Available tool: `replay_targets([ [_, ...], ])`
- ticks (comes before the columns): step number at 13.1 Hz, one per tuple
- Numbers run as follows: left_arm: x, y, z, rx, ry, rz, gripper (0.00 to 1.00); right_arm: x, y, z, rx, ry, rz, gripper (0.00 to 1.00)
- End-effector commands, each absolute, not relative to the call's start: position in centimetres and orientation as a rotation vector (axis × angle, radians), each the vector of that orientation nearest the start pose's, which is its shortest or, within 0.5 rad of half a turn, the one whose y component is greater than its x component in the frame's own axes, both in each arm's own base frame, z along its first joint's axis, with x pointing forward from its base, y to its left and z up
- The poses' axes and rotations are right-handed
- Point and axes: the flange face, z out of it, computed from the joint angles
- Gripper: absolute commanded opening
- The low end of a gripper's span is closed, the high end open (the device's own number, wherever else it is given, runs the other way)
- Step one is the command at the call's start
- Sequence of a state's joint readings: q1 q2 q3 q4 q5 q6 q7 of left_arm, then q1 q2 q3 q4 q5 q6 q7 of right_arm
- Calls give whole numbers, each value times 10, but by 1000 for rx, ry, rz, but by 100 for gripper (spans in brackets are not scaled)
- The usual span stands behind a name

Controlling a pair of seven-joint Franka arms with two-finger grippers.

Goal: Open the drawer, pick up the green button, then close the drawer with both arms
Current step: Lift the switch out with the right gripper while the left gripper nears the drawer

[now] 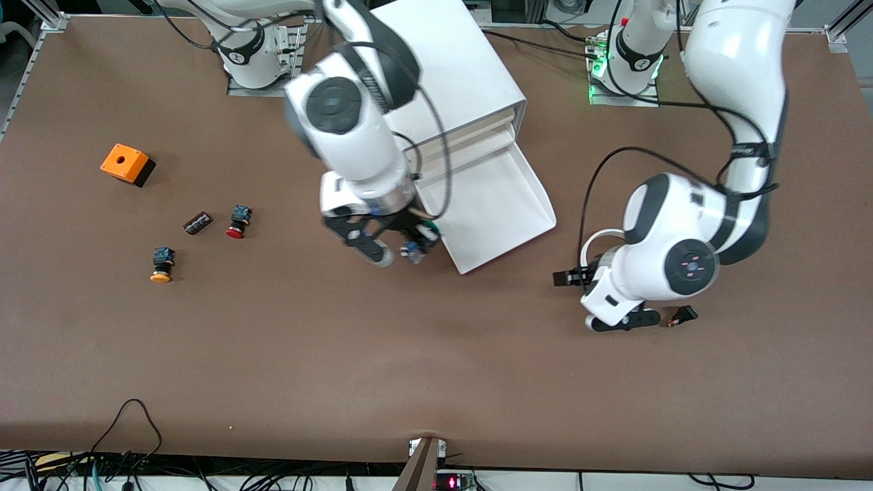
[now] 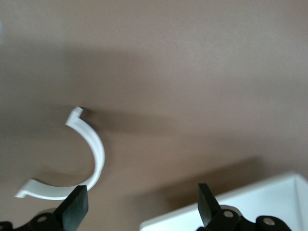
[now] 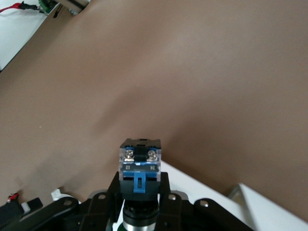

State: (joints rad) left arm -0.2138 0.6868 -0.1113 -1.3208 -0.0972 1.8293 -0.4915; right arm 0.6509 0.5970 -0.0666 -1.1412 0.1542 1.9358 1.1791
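Observation:
The bottom drawer (image 1: 501, 201) is pulled out of the white cabinet (image 1: 453, 75) and its tray looks empty. My right gripper (image 1: 404, 245) hangs just off the drawer's front corner on the right arm's side, shut on the green-capped button (image 1: 413, 251). In the right wrist view the button's blue-black body (image 3: 139, 166) sticks out between the fingers of the right gripper (image 3: 139, 202), over brown table. My left gripper (image 1: 624, 318) is open and empty, well above the table near the drawer's other front corner; its wrist view shows the spread gripper (image 2: 142, 209) and the drawer's edge (image 2: 250, 207).
A white curved plastic piece (image 1: 592, 240) lies by the left gripper, also in its wrist view (image 2: 91, 149). A small dark part (image 1: 683, 315) lies beside that hand. Toward the right arm's end lie a red-capped button (image 1: 238, 221), an orange-capped button (image 1: 161, 264), a dark block (image 1: 197, 222) and an orange box (image 1: 125, 164).

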Motion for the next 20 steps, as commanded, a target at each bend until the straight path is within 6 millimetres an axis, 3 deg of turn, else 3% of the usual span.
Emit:
replay_targets([
  [1, 656, -267, 291, -3111, -487, 320, 99, 598, 357, 493, -2854, 730, 23, 20],
  [4, 638, -278, 262, -3025, -555, 162, 99, 601, 275, 495, -2928, 557, 51, 20],
  [5, 636, -282, 260, -3010, -621, 148, 99, 601, 249, 486, -2952, 501, 69, 20],
  [7, 619, -307, 252, -2984, -662, 159, 99, 602, 203, 465, -2989, 423, 114, 20],
  [10, 596, -325, 229, -2972, -755, 161, 99, 614, 132, 408, -3014, 293, 95, 21],
  [12, 589, -334, 228, -2974, -799, 184, 99, 627, 74, 364, -3031, 157, 46, 21],
  [17, 568, -370, 239, -3018, -794, 267, 99, 647, -9, 288, -3061, 11, -17, 25],
  [18, 566, -370, 239, -3016, -770, 282, 99, 649, -17, 277, -3062, -3, -36, 31],
  [20, 556, -381, 239, -3018, -735, 317, 99, 650, -16, 282, -3056, 35, -45, 87],
])
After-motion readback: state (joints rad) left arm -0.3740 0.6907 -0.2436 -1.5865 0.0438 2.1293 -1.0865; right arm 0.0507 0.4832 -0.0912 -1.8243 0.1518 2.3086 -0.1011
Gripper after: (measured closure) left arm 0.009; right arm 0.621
